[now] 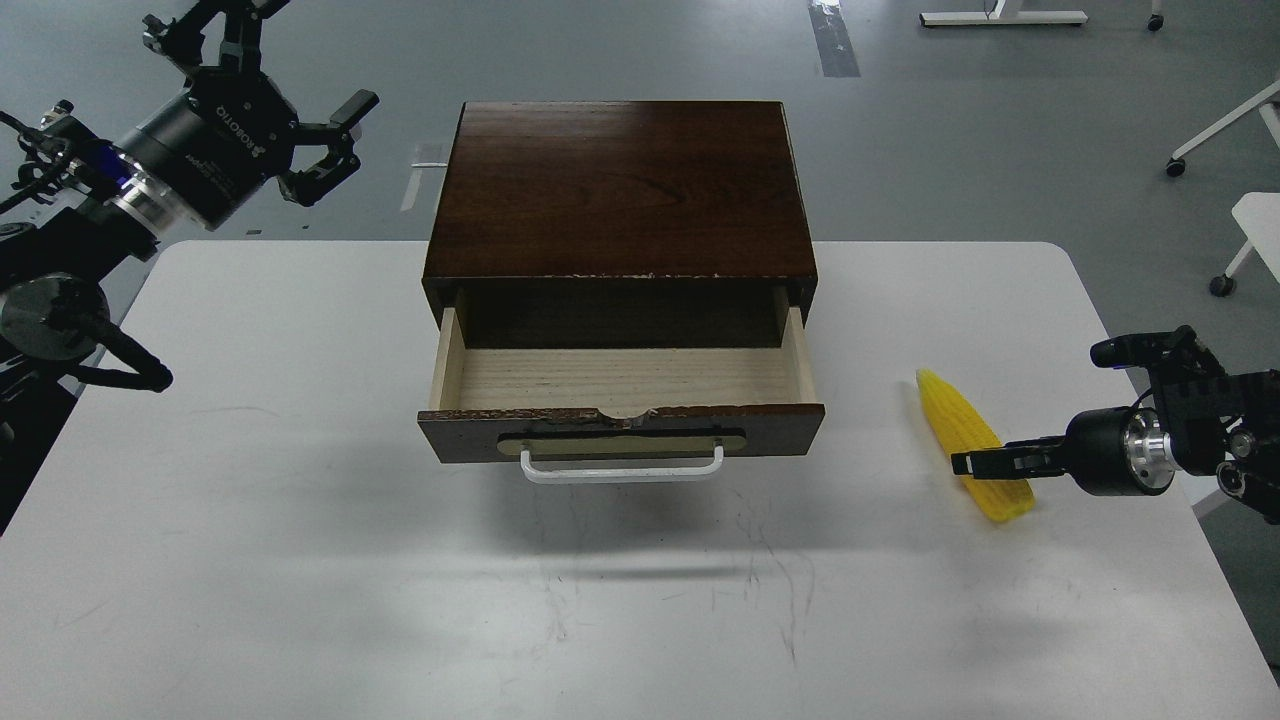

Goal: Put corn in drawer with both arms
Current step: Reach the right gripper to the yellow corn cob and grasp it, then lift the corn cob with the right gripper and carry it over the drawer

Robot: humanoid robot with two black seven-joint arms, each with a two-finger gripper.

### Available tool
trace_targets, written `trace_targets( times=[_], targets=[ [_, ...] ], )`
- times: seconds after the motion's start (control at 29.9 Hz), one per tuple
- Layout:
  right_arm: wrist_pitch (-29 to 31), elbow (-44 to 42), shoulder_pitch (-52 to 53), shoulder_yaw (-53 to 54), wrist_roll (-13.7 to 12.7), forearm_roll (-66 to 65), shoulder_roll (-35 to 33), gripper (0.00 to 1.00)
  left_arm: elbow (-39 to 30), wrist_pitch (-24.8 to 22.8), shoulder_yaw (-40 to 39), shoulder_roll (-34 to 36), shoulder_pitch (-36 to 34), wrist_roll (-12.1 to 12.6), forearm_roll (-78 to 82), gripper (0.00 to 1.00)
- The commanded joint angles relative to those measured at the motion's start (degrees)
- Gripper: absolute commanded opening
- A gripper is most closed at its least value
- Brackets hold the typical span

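A: Reaching in from your right, the right end effector (pixel 985 463) sits at the wide end of the corn (pixel 968 440), which lies on the white tabletop (pixel 300 500) well right of the open drawer (pixel 620 380). Its dark fingers cross the cob side-on, so you cannot tell whether they are clamped on it or only laid over it.

B: And your left?

A: The left end effector (pixel 290 110) hangs high off the far left corner, fingers spread apart, holding nothing, well clear of the brown box (pixel 620 185).

B: What could spoil it from here?

A: Judging by the hold, a grip this near one end of a smooth, tapered cob may let it swing or slip out on the lift. The cob also lies close to the tabletop's right edge; a nudge that way could roll it toward the floor.

B: Room to move?

A: Bare surface runs between cob and drawer, so your path is open. The drawer is only part-way out, with the box's top overhanging its back, leaving a shallow slot. Come in low and you may clip the drawer's right wall or its front; drop too far back and the cob meets the overhang. The white handle (pixel 620 468) juts forward, free for your left arm to steady.
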Motion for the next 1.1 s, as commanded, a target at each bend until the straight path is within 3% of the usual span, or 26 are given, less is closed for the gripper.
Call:
trace_targets(
  times=[0.0,0.2,0.57,0.73,1.07],
  targets=[
    [-0.09,0.01,0.24,-0.05,0.0,0.0,-0.25,0.07,-0.03,0.04,-0.01,-0.02,0.0,0.0,0.0,0.99],
    [-0.09,1.5,3.66,0.03,0.0,0.09,-1.04,0.04,-0.03,-0.05,-0.1,-0.02,0.0,0.0,0.0,0.99],
    [0.35,6.16,29.32,-2.77,0.0,0.27,-1.57,0.05,-0.03,-0.14,-0.36,-0.11,0.0,0.0,0.0,0.98],
    [-0.17,7.05,42.23,-13.13,0.0,0.18,7.9,0.05,-0.03,-0.14,-1.15,-0.11,0.0,0.0,0.0,0.99],
    [-1.84,7.92,53.15,-19.74,0.0,0.18,25.05,0.04,0.06,0.04,-1.24,-0.11,0.0,0.0,0.0,0.98]
  ],
)
